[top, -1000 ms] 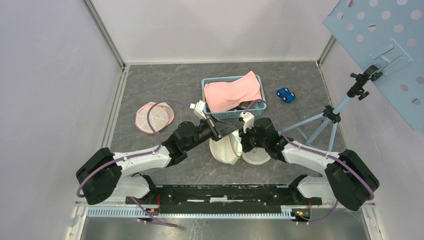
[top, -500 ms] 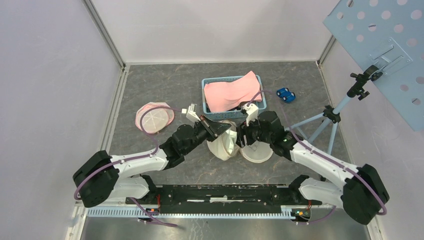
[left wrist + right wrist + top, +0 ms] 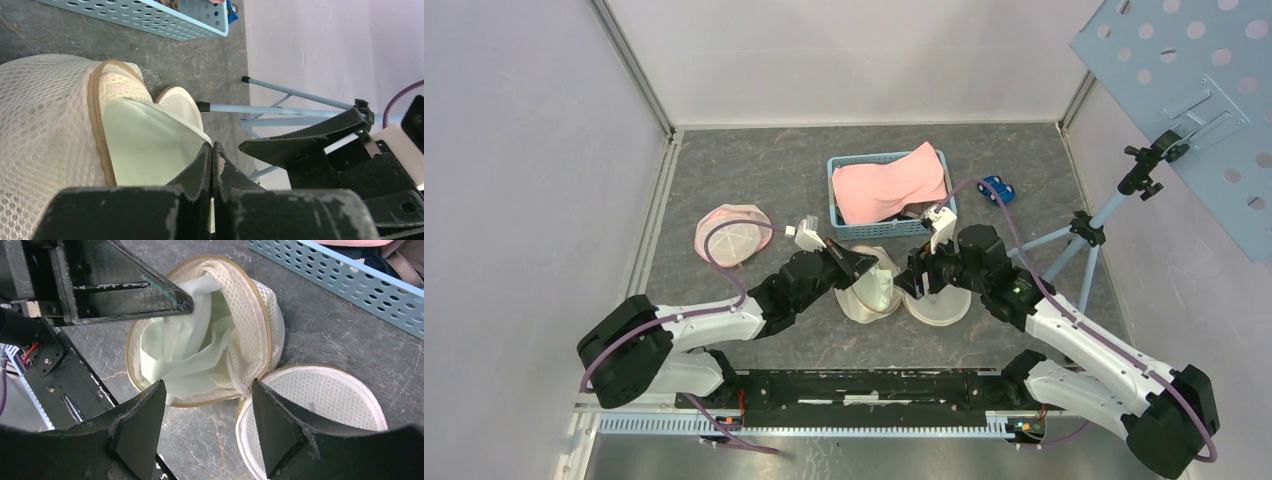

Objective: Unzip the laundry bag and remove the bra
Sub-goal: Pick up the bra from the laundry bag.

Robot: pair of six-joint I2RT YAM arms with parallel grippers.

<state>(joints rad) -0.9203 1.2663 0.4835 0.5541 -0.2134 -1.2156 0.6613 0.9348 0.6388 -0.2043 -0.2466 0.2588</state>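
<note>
The left gripper point(image 3: 186, 302) is clenching an edge of the pale green fabric bra point(image 3: 175, 355), which is lying inside the unzipped round cream mesh laundry bag point(image 3: 262, 315). The right gripper point(image 3: 206, 387) is hovering just above, jaws spread wide and holding nothing.

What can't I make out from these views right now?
Top view: the pink cloth covers the basket's contents.
Right wrist view: the bra is crumpled inside the laundry bag; its cups and straps don't show.
Left wrist view: the shut left gripper's own fingers hide how much fabric it pinches.
Zipper pull: not visible in any view.
</note>
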